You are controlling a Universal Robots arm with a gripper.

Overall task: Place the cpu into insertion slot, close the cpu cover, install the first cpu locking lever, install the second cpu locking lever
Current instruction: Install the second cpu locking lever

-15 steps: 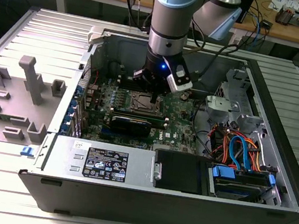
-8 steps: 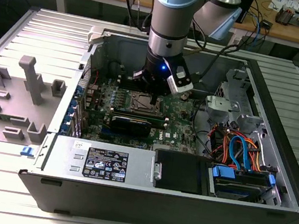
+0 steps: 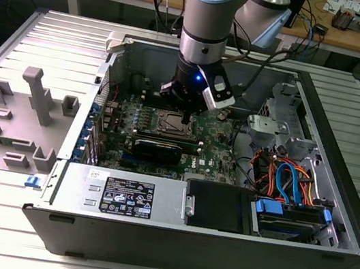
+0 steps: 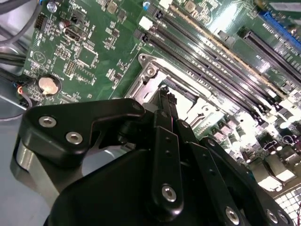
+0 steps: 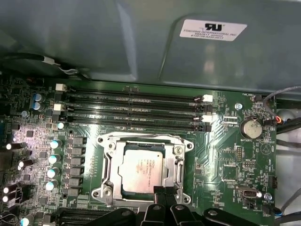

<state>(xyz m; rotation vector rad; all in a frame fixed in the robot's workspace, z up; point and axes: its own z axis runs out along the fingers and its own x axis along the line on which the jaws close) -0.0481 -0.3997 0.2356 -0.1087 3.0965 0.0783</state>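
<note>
In the first wrist view the cpu (image 5: 142,168), a square chip with a dull silver top, lies flat in the insertion slot (image 5: 101,192) on the green board. The cpu cover (image 5: 141,139), a silvery frame, lies down around the chip. My gripper (image 5: 162,192) is at the socket's edge beside the chip, its two black fingertips pressed together with nothing visible between them. In the second wrist view the gripper (image 4: 164,94) reaches down onto the slot's metal rim (image 4: 149,70). In the exterior view the gripper (image 3: 185,117) stands just over the slot (image 3: 168,125) inside the open computer case.
Long black memory slots (image 5: 131,106) run beside the socket, and a coin battery (image 5: 250,127) sits further off. The case wall (image 5: 141,42) rises beyond them. A power supply (image 3: 128,198) and a cable bundle (image 3: 290,180) fill the near side. Grey fixtures (image 3: 35,93) stand at the exterior view's left.
</note>
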